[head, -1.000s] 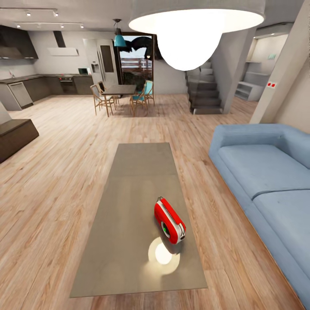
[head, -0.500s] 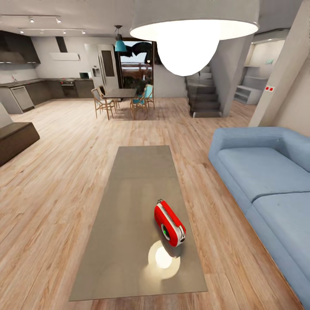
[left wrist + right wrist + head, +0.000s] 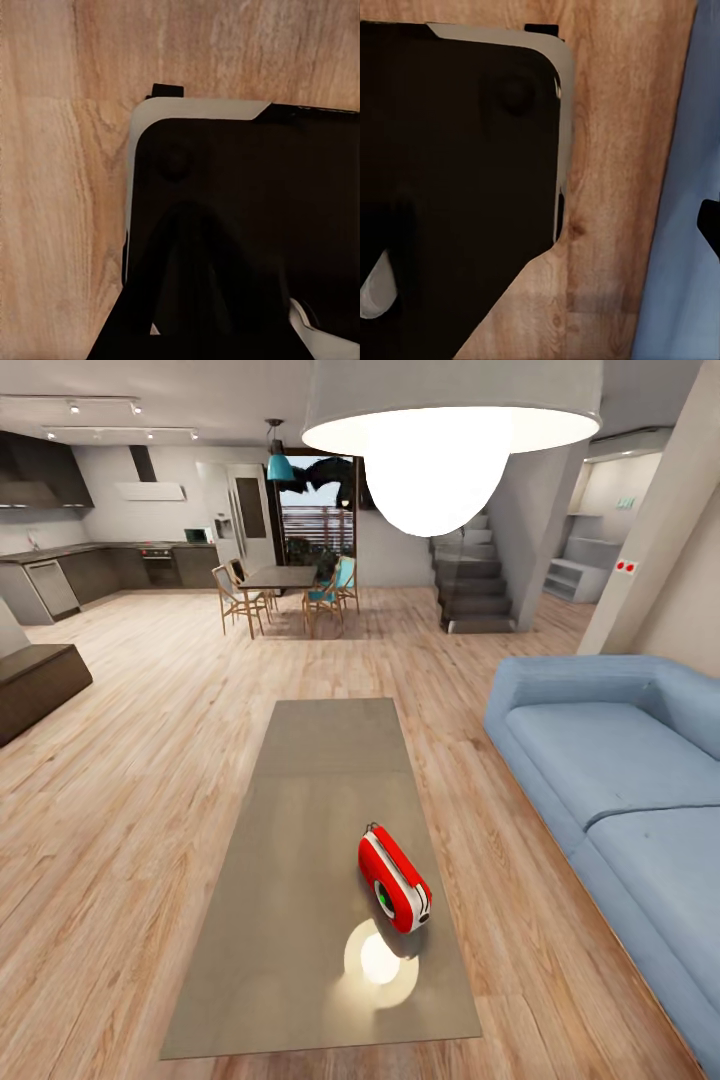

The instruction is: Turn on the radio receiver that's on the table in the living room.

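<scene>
- Grippers first, left wrist view: a dark shape, probably the left gripper (image 3: 199, 300), lies over the robot's black, white-edged base (image 3: 247, 172) with wooden floor (image 3: 67, 187) alongside; I cannot tell whether its jaws are apart or together.
- Right wrist view: dark parts that may belong to the right gripper (image 3: 405, 247) sit over the same kind of black panel, with floorboards and a blue strip of sofa (image 3: 675, 225) beside it; its jaws cannot be read either.
- Head view: the red radio receiver (image 3: 394, 878) stands on the long grey table (image 3: 300, 840), toward the near end on the sofa side, with a bright lamp reflection just in front of it.
- Progress: whether the radio is on cannot be read here. With both arms low over the base, this fits standing off either ahead of a reach or after one.
</scene>
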Motion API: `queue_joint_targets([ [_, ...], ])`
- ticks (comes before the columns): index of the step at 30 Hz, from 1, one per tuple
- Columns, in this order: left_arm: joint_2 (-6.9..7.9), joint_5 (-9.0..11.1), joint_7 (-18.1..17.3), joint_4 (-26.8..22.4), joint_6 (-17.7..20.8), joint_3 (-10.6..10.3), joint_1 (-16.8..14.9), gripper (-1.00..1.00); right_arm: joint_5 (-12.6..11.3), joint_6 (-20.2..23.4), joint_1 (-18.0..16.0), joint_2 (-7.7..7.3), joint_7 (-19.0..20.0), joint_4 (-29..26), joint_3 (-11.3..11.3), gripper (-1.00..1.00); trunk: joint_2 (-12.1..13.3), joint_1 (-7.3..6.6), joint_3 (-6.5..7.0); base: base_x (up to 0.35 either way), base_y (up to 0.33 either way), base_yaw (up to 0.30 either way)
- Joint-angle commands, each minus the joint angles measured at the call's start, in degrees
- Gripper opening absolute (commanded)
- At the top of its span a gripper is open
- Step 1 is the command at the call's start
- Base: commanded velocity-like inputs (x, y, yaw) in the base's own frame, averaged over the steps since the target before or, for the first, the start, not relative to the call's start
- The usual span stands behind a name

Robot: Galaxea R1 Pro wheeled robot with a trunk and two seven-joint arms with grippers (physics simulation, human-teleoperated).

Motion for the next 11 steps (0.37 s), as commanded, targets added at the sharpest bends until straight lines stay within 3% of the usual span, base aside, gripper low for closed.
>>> queue_joint_targets([
  [1,-0.03,0.0,0.0,0.0,0.0,0.0,0.0,-1.00,0.0,0.0,0.0,0.38,0.0,0.0,0.0,1.00,0.0,0.00,0.00,0.000,0.000,0.000],
  [3,-0.08,-0.1,0.0,-0.1,0.0,0.1,0.0,-1.00,-0.1,0.0,0.0,1.02,0.0,0.0,0.0,1.00,0.0,0.00,0.00,0.000,0.000,0.000],
  [11,-0.03,0.0,0.0,0.0,0.0,0.0,0.0,-1.00,0.0,-0.1,0.0,1.18,0.0,0.0,0.0,1.00,0.0,0.00,0.00,0.000,0.000,0.000],
])
